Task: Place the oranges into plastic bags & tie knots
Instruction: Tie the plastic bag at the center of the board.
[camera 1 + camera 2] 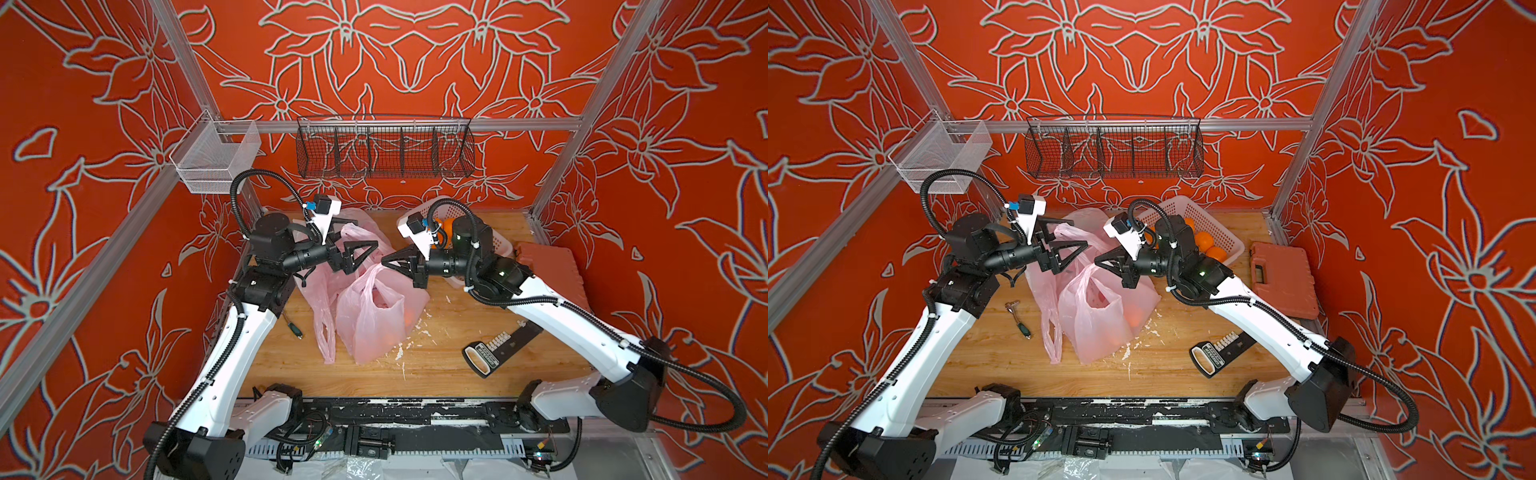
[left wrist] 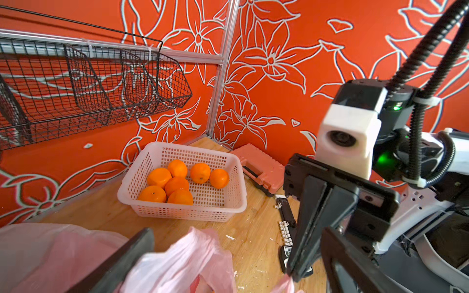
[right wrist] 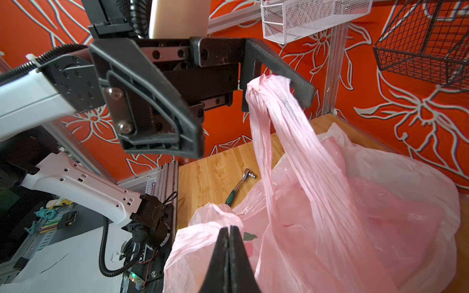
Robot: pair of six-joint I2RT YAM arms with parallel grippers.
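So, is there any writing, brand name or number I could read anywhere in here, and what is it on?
Nothing here reads clearly.
On the flat black handheld tool with a white-framed end: a strip of lettering, too blurred to read.
On the translucent pink plastic bag: a red and green print only, no words visible.
On the salmon plastic case: no lettering visible.

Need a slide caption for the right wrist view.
Open left pincer with a pink bag handle draped over one finger; shut right pincer pinching pink plastic.
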